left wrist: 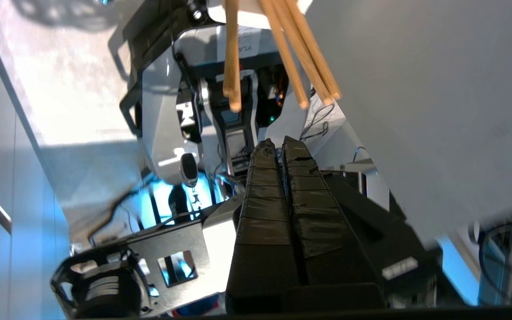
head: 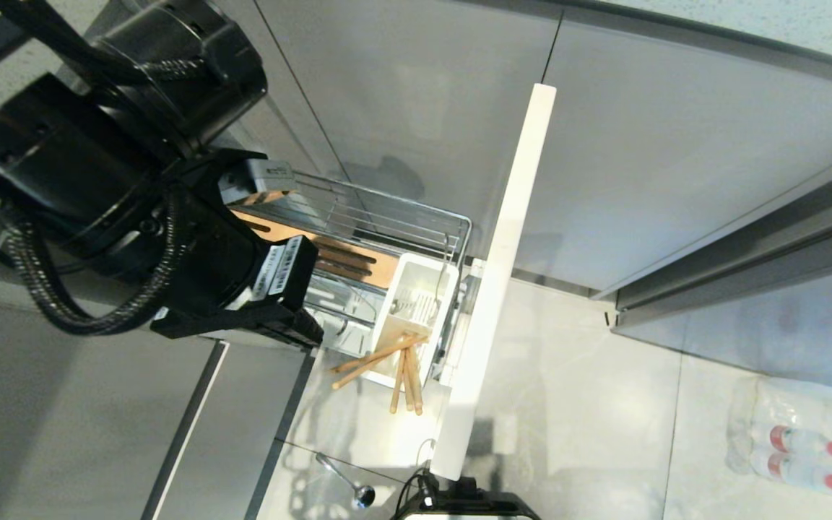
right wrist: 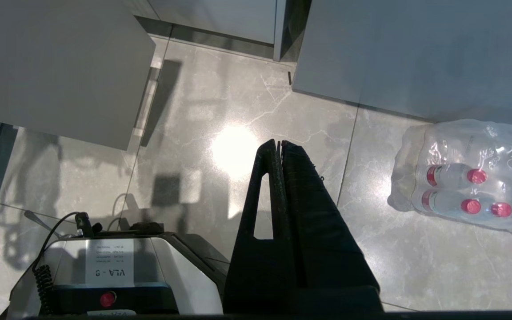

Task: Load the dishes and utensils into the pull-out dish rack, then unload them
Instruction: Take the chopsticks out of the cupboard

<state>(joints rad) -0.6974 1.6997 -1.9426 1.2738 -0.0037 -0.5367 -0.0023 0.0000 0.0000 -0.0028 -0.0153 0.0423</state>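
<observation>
Rack (head: pixel 416 217) stands pulled out from the cabinet, its front panel (head: pixel 495 289) edge-on to my head camera. Wooden bar (head: pixel 347 260) crosses the wire basket; no plate or bowl shows in the part I can see, though my left arm covers much of it. Caddy (head: pixel 416 303) sits at the panel end and holds the chopsticks (head: pixel 394 361). I count about four sticks there, not two, all leaning out over the caddy's near edge, tips splayed above the floor. Spoon (head: pixel 347 480) lies on the floor tiles, well apart from the rack, near my base.

Left gripper (left wrist: pixel 279 144) is closed with nothing between the fingers; in the wrist view the chopstick ends (left wrist: pixel 282 53) hang just beyond its tips. Right gripper (right wrist: pixel 279 144) is also closed and empty, parked high over the floor, a shrink-wrapped pack of bottles (right wrist: pixel 465 178) off to one side.

My read: utensil stage, either loading just done for the sticks or unloading about to start; can't say which. Spoon on the floor looks like a drop. Next move, as I judge it, needs the left gripper opened and lined up on a single stick, since they cross and could drag each other out.
</observation>
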